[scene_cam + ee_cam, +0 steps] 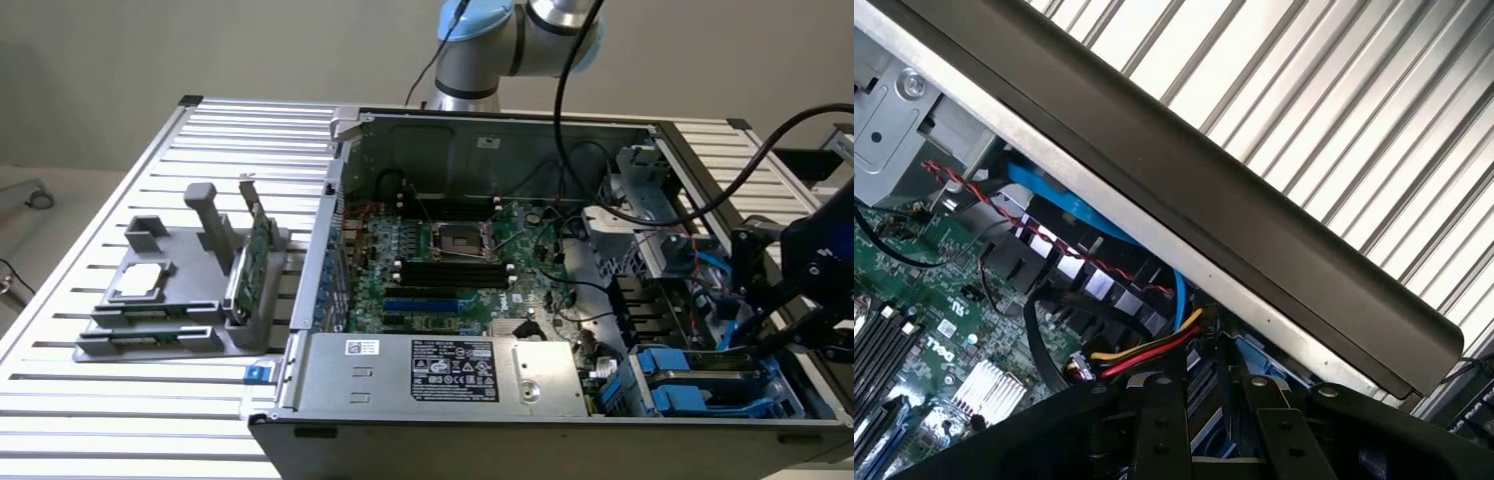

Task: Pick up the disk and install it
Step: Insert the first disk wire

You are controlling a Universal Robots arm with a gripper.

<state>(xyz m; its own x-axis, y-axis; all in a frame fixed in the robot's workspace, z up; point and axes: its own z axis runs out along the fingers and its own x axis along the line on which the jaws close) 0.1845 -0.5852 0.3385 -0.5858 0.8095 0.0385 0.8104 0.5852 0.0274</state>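
Open computer case point(627, 135) on the slatted worktop point(107, 420); arm reaches in from the exterior view's right, over the case's near right corner.

Gripper point(787, 310) hangs just above the drive bay; we cannot tell whether it stands open or is closed on anything, as its dark body hides what lies below it.

The disk point(674, 385): we take it to be the blue-framed unit in that drive bay, low in the corner, just beside the power supply point(441, 365); the grey metal face is barely visible, so the reading is a judgement.

Key relation: the disk lies below the gripper and slightly toward the exterior view's left; near, though whether they touch we cannot say.

Long axis: the blue frame seems to run along the case's near wall; not certain.

In the wrist view the gripper point(1214, 440) looks down on the case's dark side wall point(1204, 200), a blue cable point(1074, 210) and red and yellow wires point(1144, 350) close under it; the bundle crowds the bay.

Grey fixture point(160, 300) with the green card point(254, 260) sits well apart, on the exterior view's left.
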